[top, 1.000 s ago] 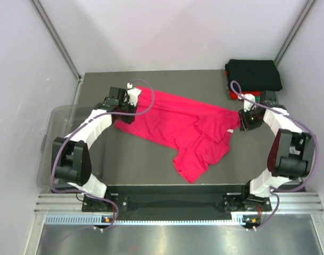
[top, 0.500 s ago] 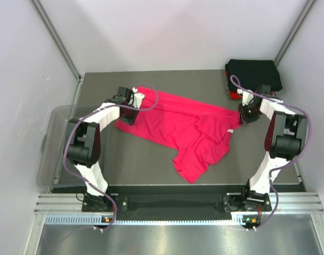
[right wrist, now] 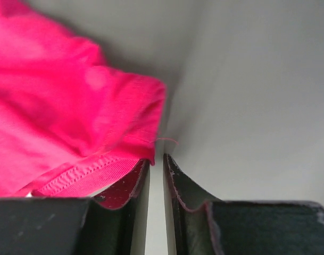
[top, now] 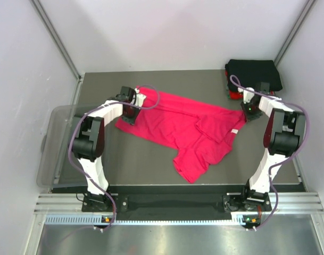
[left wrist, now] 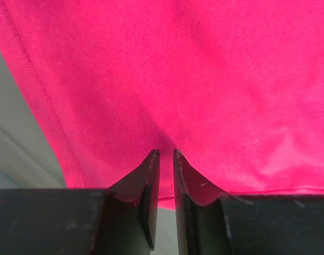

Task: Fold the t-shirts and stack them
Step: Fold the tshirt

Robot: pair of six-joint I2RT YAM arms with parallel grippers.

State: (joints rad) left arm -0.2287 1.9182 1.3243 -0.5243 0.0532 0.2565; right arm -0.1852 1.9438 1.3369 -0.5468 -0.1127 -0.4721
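Note:
A bright magenta-pink t-shirt (top: 185,130) lies spread and rumpled across the middle of the table. My left gripper (top: 131,109) is low over its front left corner. In the left wrist view the jaws (left wrist: 166,153) are almost closed, tips down on the pink cloth (left wrist: 204,74), where a small crease runs up into them. My right gripper (top: 250,110) is at the shirt's right corner. Its jaws (right wrist: 157,158) are almost closed, with only bare table in the slit and the shirt's ribbed edge (right wrist: 82,172) against the left fingertip. A stack of folded shirts (top: 254,75), black on top with red and green below, sits at the back right.
A clear plastic bin (top: 59,143) stands off the table's left edge. Light walls close in the back and both sides. The folded stack lies just behind my right gripper. Both arms reach far out from the near edge.
Both arms' elbows have swung inward and the wrists have dropped low to the table. The shirt's right corner has shifted slightly right. The left corner has stayed put.

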